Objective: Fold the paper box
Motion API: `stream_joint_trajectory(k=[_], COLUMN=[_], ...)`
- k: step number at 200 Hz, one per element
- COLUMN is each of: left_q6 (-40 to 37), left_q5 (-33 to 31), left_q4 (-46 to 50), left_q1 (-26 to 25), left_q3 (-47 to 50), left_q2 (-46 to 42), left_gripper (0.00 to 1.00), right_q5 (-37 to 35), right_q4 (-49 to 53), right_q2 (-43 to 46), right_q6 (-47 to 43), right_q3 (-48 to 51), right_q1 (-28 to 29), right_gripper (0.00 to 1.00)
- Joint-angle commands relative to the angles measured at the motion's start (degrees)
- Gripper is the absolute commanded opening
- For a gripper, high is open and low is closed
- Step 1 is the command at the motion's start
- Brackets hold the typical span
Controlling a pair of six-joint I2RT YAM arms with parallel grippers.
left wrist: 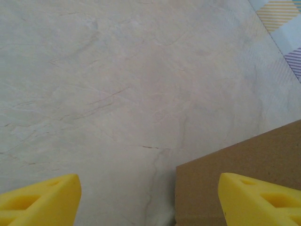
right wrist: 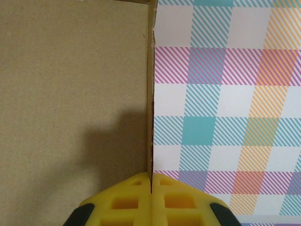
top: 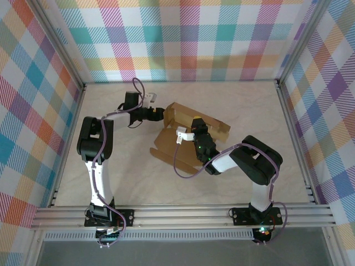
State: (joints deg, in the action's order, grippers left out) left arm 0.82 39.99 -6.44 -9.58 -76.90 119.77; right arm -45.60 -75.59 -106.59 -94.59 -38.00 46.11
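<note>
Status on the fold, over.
Left pincer open at paper box corner. Right pincer shut on its upright wall edge. No obstruction seen.

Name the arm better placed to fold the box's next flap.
Left. The left gripper is open beside the box's left end, one finger over cardboard. The right gripper is shut on an upright box wall, seemingly busy steadying it.

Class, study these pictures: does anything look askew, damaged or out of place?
Nothing looks damaged or spilled. The paper box lies skewed to the table edges, half-folded: its far walls stand up while a near flap lies flat. The right gripper is shut on a raised wall; the left gripper is open at its corner.
</note>
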Motion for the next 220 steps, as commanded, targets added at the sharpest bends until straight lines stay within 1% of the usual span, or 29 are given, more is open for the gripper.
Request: stream_joint_trajectory(k=[1, 43, 64, 87, 99, 120, 124, 129, 143, 166, 201, 220], left_q6=[0.5, 0.5, 2.2, 5.9, 6.6, 5.1, 4.4, 3.3, 1.4, 0.8, -0.5, -0.2], left_q5=[2.0, 0.5, -0.9, -0.5, -0.2, 0.2, 0.7, 1.6, 2.6, 2.6, 4.7, 3.8], left_q4=[-2.6, -4.8, -7.3, -11.2, -12.6, -13.9, -14.2, -14.3, -14.3, -14.5, -15.6, -13.9], left_q1=[0.2, 0.3, 0.2, 0.2, 0.1, 0.2, 0.2, 0.2, 0.1, 0.2, 0.2, 0.2], left_q3=[0.2, 3.6, 5.6, 8.0, 9.3, 11.6, 12.0, 12.5, 13.2, 13.7, 14.8, 14.6], left_q2=[-1.4, -3.2, -4.5, -5.4, -5.8, -6.6, -6.7, -6.8, -7.5, -8.3, -9.6, -10.1], left_gripper=[0.75, 0.73, 0.73, 0.73, 0.73, 0.73, 0.68, 0.65, 0.62, 0.63, 0.65, 0.66], right_q5=[0.1, 0.0, -0.1, -0.2, -0.5, -0.8, -0.8, -0.8, -1.0, -1.2, -1.6, -1.7], right_q4=[-1.5, -4.2, -4.9, -4.9, -4.9, -4.9, -4.9, -4.9, -4.9, -4.8, -4.9, -4.9], right_q2=[1.5, 0.4, 0.5, -0.2, -0.5, -1.2, -1.4, -1.6, -1.9, -2.1, -2.2, -2.7], right_q6=[-1.7, -4.7, -6.8, -7.4, -7.0, -6.9, -6.9, -6.9, -6.6, -6.4, -6.1, -6.5], right_q3=[-1.6, -1.6, -1.4, -0.9, -1.1, -1.3, -1.2, -1.2, -1.1, -0.9, -0.5, 0.1], right_q1=[0.6, 1.0, 1.4, 1.6, 1.5, 1.6, 1.6, 1.5, 1.5, 1.5, 1.4, 1.4], right_gripper=[0.00, 0.00, 0.00, 0.00, 0.00, 0.00, 0.00, 0.00, 0.00, 0.00, 0.00, 0.00])
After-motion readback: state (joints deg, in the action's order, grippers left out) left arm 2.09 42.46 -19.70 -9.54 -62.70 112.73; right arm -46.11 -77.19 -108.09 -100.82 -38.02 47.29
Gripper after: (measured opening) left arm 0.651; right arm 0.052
